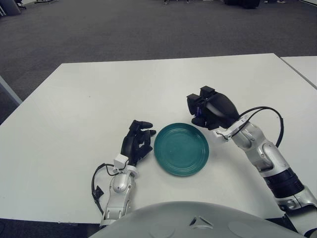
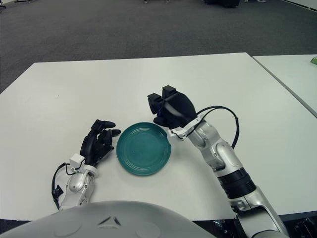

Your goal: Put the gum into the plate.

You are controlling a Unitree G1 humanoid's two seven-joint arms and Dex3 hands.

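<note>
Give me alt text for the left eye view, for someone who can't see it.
A humanoid robot's right hand, fingers curled around a small, mostly hidden item with a bit of blue showing, is at the far right rim of an empty teal plate on a white table. Its left hand shows just left of the plate.

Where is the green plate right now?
The green plate sits near the table's front edge at centre, with the left robot hand just beside it on its left and the right robot hand at its upper-right rim.
</note>
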